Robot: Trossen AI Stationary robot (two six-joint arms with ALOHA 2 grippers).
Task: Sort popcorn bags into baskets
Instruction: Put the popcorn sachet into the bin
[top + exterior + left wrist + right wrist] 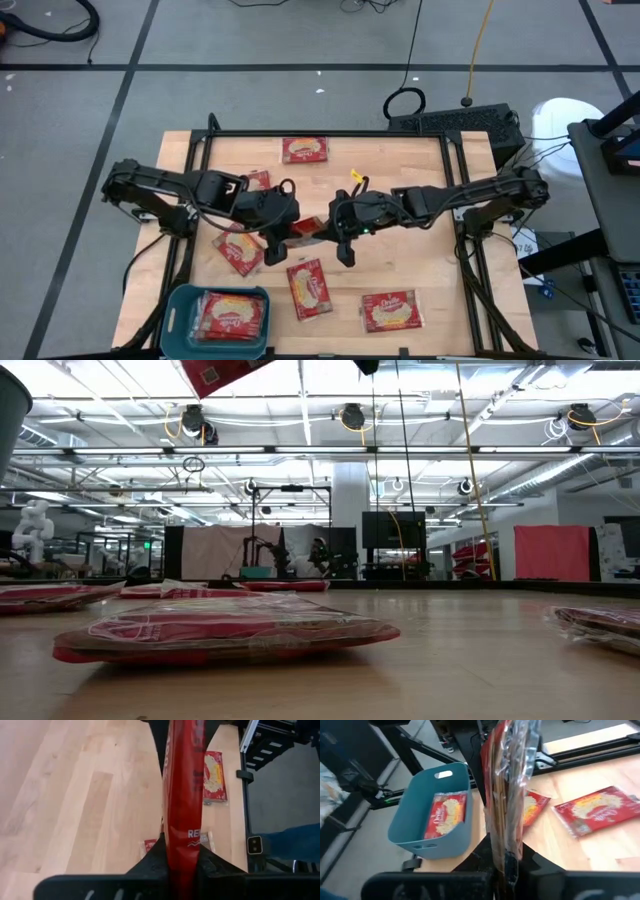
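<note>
**Q:** Where's the packet you're working on?

**Me:** The red popcorn bag (308, 228) hangs above the middle of the table (420, 250), off the wood, strung between my two claws. My left claw (181, 865) is clenched on one end; my right claw (506, 862) is clamped on the other. In both wrist views it runs edge-on between my fingers, its long axis straight out from each claw toward the other.

**Q:** And the bin?

**Me:** The teal basket (183, 300) sits at the table's near-left corner, with at least one packet already lying flat inside. From the held bag it lies toward my left arm's side, so I judge the left arm is the nearer one to carry it there, and the right would have to let go first.

**Q:** How does the bag look?

**Me:** Flat, red, crinkly clear film over it, white lettering near my left fingers. It sags little, so it seems fairly stiff.

**Q:** Others left?

**Me:** Several loose bags (389, 312) lie flat around the table.
</note>
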